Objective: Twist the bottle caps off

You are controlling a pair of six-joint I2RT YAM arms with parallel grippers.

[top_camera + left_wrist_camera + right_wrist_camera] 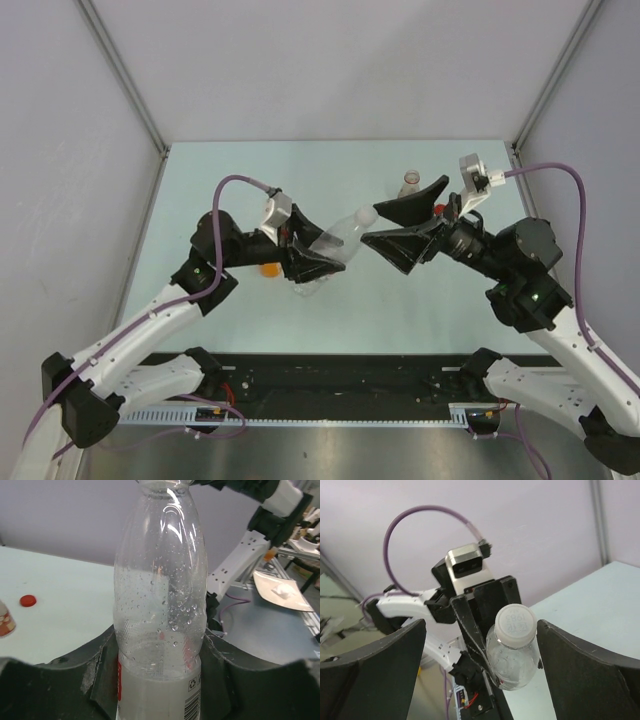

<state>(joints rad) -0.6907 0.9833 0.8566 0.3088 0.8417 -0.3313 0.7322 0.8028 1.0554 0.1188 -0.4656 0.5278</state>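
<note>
White and round, the cap (516, 625) on the clear bottle (160, 605) is your target. It sits between the widely spread fingers of the right claw (372, 225), and neither finger touches it. Your left claw (322, 250) is clamped around the bottle's lower body, holding it off the table (200, 180) and tilted so the neck points at the right arm.

Before you close, centre the cap. In the right wrist view it lies nearer one finger (590, 680) than the other, so shift the claw sideways until the gaps look even. Push forward only far enough that the pads cover the cap's side, not the neck below it. A pinch on the thin plastic there would likely squash it and slip.

Then close firmly and turn the wrist about the bottle's long axis. Keep that axis lined up with the claw, or I judge the cap will bind. The smooth, rounded bottle may spin in the left grip, so watch its label in the left wrist view as you twist. Squeeze harder if it creeps.

A red cap (28, 600) lies loose on the table near the bottle with the red label (408, 180), well apart from your work.
</note>
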